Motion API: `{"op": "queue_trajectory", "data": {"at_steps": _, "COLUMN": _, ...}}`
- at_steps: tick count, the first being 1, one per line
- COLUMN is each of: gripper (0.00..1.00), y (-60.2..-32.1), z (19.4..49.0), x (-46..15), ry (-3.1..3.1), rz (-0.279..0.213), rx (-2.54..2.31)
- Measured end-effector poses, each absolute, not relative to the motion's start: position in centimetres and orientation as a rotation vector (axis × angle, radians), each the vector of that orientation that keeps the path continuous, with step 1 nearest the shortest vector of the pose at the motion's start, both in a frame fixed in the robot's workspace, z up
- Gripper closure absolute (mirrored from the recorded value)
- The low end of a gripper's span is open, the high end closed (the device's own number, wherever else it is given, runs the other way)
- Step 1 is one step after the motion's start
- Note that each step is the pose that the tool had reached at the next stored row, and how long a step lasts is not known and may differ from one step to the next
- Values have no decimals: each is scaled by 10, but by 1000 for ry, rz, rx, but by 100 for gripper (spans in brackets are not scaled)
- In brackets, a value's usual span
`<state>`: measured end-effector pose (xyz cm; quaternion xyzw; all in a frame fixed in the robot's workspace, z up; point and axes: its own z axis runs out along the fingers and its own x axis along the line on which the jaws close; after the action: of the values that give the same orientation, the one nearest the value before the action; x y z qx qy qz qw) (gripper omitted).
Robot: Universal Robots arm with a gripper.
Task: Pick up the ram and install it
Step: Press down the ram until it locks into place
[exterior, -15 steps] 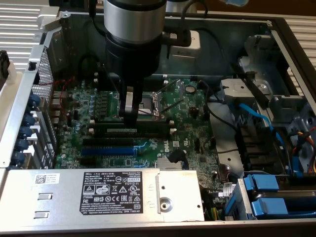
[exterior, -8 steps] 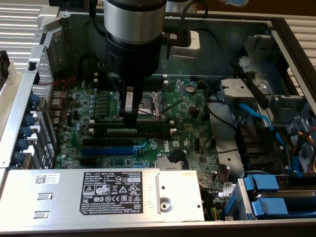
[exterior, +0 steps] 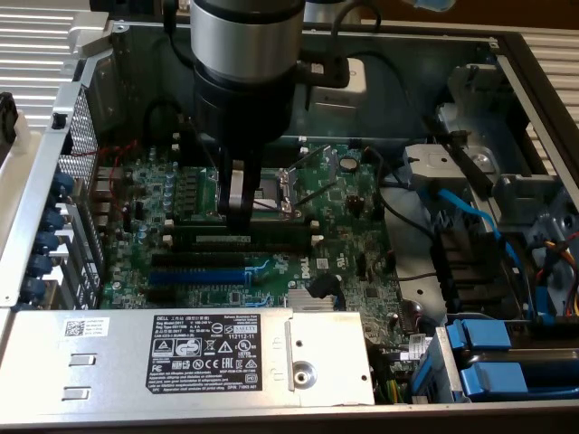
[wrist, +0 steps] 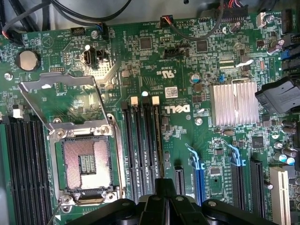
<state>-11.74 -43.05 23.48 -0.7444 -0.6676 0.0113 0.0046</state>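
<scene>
Pressing down with your clenched pincer on the ram, you look nearly done; it sits in its slot.

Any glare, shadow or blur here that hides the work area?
Exterior view: the arm's wrist looms large and soft, blocking the board behind it; the claw is dark against the motherboard. Wrist view: evenly lit, the heatsink and open CPU socket bracket catch bright reflections.
</scene>
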Motion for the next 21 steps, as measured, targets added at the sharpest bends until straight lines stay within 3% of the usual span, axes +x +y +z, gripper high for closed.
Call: {"op": "queue_trajectory", "data": {"at_steps": 21, "gripper": 90, "y": -430, "z": 231, "x": -117, "ry": -2090, "rz": 32, "rx": -2330}}
